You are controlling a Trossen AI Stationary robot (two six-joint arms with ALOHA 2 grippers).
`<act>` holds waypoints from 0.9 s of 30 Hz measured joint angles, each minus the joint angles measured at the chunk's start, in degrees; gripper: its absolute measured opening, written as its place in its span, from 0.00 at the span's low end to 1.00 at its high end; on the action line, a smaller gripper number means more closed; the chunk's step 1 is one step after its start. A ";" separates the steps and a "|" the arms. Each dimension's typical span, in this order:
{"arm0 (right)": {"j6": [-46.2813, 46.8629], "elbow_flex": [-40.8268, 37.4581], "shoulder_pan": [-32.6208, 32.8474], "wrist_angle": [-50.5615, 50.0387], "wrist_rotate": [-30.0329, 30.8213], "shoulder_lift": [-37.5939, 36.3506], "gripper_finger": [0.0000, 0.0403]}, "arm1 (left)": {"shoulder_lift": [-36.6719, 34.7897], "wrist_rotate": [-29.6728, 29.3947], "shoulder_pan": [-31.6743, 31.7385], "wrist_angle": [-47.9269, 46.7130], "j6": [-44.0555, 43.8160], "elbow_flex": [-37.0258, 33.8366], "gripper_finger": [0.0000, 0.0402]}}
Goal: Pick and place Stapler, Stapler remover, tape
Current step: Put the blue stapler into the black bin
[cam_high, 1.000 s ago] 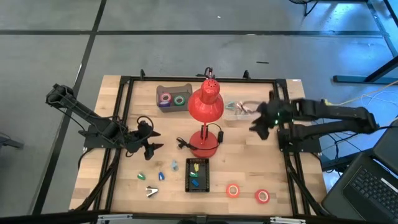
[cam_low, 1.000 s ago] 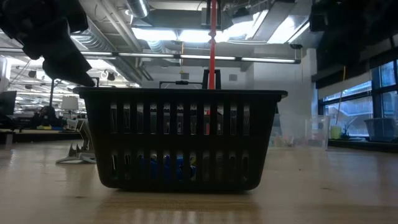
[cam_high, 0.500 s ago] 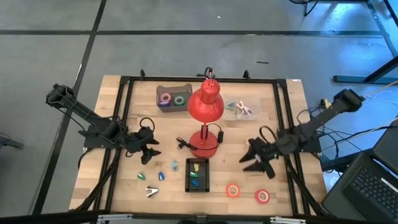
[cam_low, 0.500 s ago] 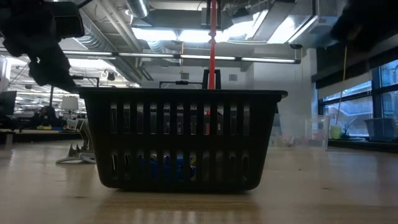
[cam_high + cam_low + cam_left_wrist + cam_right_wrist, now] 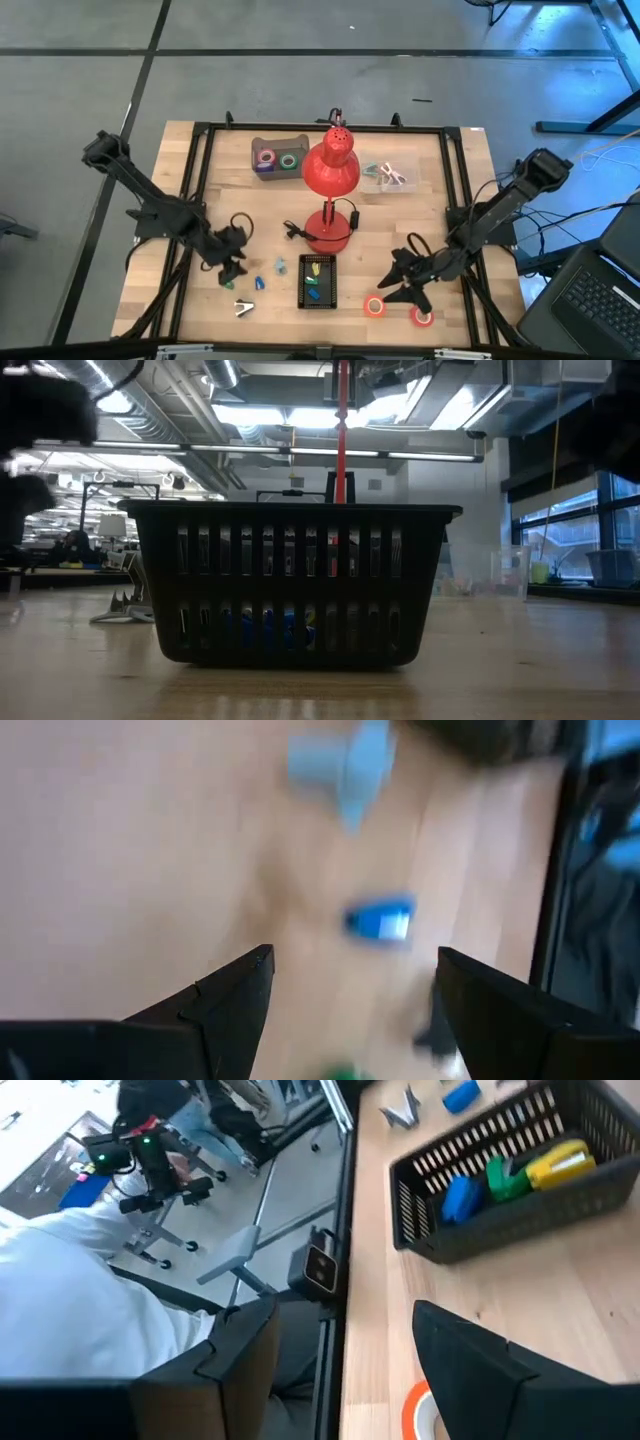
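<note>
In the high view my left gripper (image 5: 232,265) is open and hovers just left of two small blue pieces (image 5: 258,283) and a green one (image 5: 227,283) lying on the table. Its wrist view shows one blue piece (image 5: 380,920) ahead of the open fingers. A silver stapler remover (image 5: 243,308) lies near the front edge. My right gripper (image 5: 400,290) is open, right beside an orange tape roll (image 5: 376,306), with a red roll (image 5: 422,316) lying flat to its right. The orange roll (image 5: 422,1410) shows by one finger in the right wrist view. Neither gripper holds anything.
A black basket (image 5: 318,281) holding blue, green and yellow pieces stands between the grippers. A red lamp (image 5: 330,170) stands mid-table on its round base (image 5: 328,235). A grey tray (image 5: 280,155) with two tape rolls and a clear box (image 5: 388,175) sit at the far side.
My right arm has swung from the far right side, by the clear box, toward the near edge and come down beside the orange tape roll. My left gripper has moved toward the near edge, closer to the small blue and green pieces. Nothing on the table has moved.
</note>
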 joint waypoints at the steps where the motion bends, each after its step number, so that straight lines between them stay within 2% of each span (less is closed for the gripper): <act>1: 0.57 0.00 0.00 0.00 0.00 0.25 0.58 | 1.61 2.53 -0.61 -0.06 -1.32 0.00 0.66; 6: -0.22 0.00 -0.04 1.41 0.02 0.33 0.58 | 9.37 15.27 -3.54 0.62 -4.34 0.00 0.66; 9: -2.98 0.00 -0.34 3.70 0.02 0.33 0.58 | 13.43 18.37 -4.95 0.96 -4.30 0.26 0.66; 16: -6.62 0.00 -0.42 7.30 0.04 0.33 0.58 | 16.62 17.07 -5.77 1.39 -0.65 0.59 0.66; 22: -6.68 0.00 -0.42 7.45 0.04 0.33 0.58 | 16.34 13.99 -5.91 1.66 12.26 0.35 0.66; 27: -8.12 0.00 -0.42 7.45 0.04 0.33 0.58 | 16.52 5.75 -6.61 2.30 22.11 0.20 0.66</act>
